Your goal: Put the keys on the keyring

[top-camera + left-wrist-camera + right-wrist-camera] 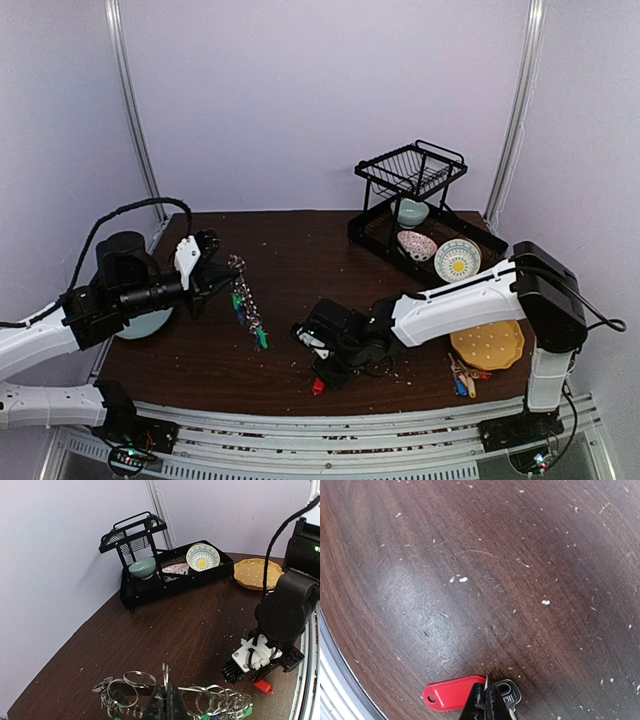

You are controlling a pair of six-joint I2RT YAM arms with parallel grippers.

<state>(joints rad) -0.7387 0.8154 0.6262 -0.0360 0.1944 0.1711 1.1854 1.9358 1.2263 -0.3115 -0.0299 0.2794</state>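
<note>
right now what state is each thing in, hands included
left hand, shut on the keyring, up above the table
keyring, hanging from the left hand, keys dangling
right hand, shut on the red-tagged key, down at the table
red-tagged key, flat on the table, pinched
loose key bunch, lying on the table, untouched
yellow plate, flat on the table

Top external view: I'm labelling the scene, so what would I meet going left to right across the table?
Left hand → keyring → red-tagged key → yellow plate
</note>
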